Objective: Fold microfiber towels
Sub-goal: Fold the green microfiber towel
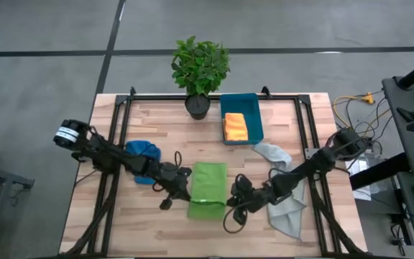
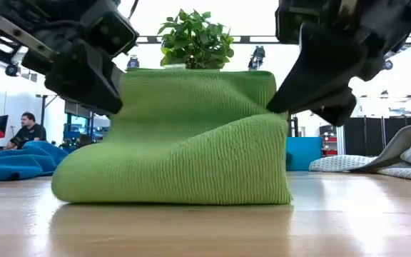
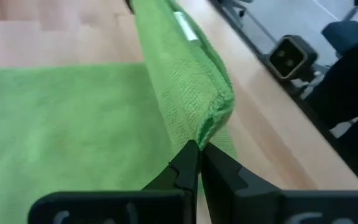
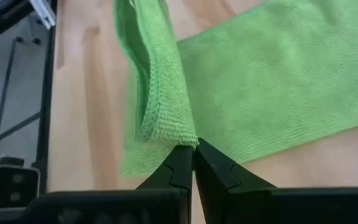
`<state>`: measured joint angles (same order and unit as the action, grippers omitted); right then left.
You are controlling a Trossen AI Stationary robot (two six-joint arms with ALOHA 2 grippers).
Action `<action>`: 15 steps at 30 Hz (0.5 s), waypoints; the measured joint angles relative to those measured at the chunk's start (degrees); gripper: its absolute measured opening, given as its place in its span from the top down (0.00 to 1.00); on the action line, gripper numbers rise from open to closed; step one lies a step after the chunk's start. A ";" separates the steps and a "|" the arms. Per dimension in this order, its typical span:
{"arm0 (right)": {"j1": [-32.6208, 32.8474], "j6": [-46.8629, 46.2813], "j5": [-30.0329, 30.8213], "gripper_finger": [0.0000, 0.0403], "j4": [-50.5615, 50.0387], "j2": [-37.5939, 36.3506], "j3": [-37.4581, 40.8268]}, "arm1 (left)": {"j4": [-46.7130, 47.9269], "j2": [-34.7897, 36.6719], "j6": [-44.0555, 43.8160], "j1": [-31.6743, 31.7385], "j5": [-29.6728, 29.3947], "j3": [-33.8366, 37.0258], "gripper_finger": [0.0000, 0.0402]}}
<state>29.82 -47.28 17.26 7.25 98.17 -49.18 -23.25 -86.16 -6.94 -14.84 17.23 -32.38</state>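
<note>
The lime green towel [image 1: 207, 188] [image 2: 191, 135] lies in the middle of the table, and part of it stands raised between my two grippers. My left gripper [image 3: 199, 160] is shut on it at its left side [image 1: 183, 193]. My right gripper [image 4: 194, 152] is shut on it at its right side [image 1: 231, 206]. The blue towel [image 1: 144, 154] lies bunched under my left arm. The pale grey towel [image 1: 284, 198] lies crumpled under my right arm. The orange towel [image 1: 236, 126] lies in the teal bin [image 1: 254, 108]. My left gripper pinches a raised edge of the green towel [image 3: 209, 130] at its fingertips, coming slantwise down from the table's left. The edge rises from the fingers as a ridge; the rest lies flat on the table [image 3: 67, 124]. How many layers it holds I cannot tell. My right gripper pinches a lifted corner of the green towel [image 4: 169, 134] at its fingertips, slanting down from the table's right. The hemmed edge curls upward from the fingers. The remaining cloth lies spread on the wood [image 4: 278, 81].
A potted plant [image 1: 200, 68] stands at the far edge, next to the teal bin. A black frame [image 1: 121, 108] runs along the table's sides. Bare wood shows along the near edge [image 1: 157, 237].
</note>
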 joint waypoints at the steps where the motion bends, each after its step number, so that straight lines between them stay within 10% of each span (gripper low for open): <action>1: -0.60 0.14 -0.41 0.98 0.01 -0.20 0.55 | -0.09 0.08 0.31 0.75 0.02 0.06 1.00; 15: -8.69 1.40 -4.42 0.98 0.81 -0.35 4.50 | -0.10 0.32 1.77 11.91 -0.42 1.37 1.00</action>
<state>21.13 -45.87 12.84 8.05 97.82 -44.68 -23.36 -85.84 -5.17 -2.93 16.82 -31.01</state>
